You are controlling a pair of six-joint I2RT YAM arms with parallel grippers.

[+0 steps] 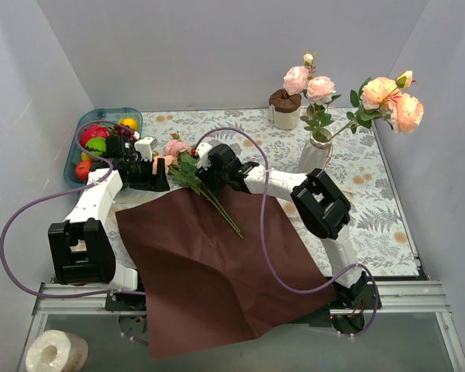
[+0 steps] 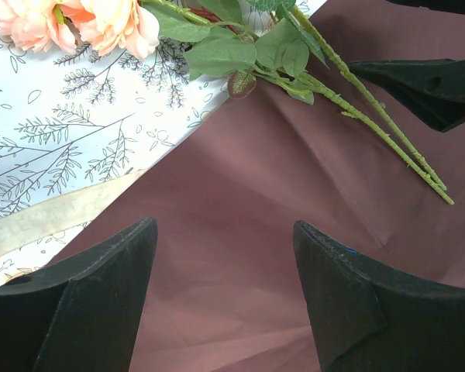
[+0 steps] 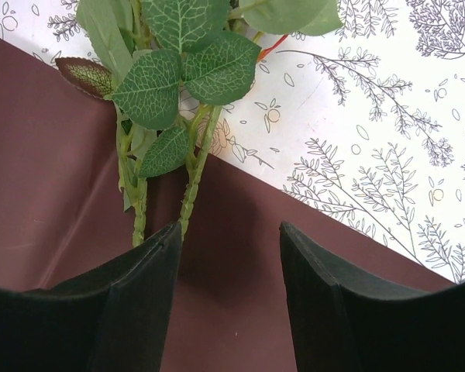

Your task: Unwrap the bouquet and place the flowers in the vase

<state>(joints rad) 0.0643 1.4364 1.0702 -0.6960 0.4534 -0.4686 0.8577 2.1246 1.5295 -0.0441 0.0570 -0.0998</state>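
Loose flowers (image 1: 192, 177) lie on the flattened paper (image 1: 209, 271), stems running lengthwise just outside one finger of the right gripper (image 3: 231, 229), whose jaws are spread and empty. The left gripper (image 2: 225, 225), likewise spread, hovers beside them. The vase (image 1: 315, 155) stands well off to the right.

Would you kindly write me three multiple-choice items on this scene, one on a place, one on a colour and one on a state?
1. Where do the loose rose stems lie?
A. on the maroon paper
B. inside the vase
C. held up in the air

2. What colour is the vase?
A. black
B. white
C. green

3. How is the left claw?
A. shut on a stem
B. shut on the paper
C. open, holding nothing

Answers:
1 A, the stems rest across the paper's far edge.
2 B, its ribbed body is white.
3 C, its jaws stand apart above bare paper.
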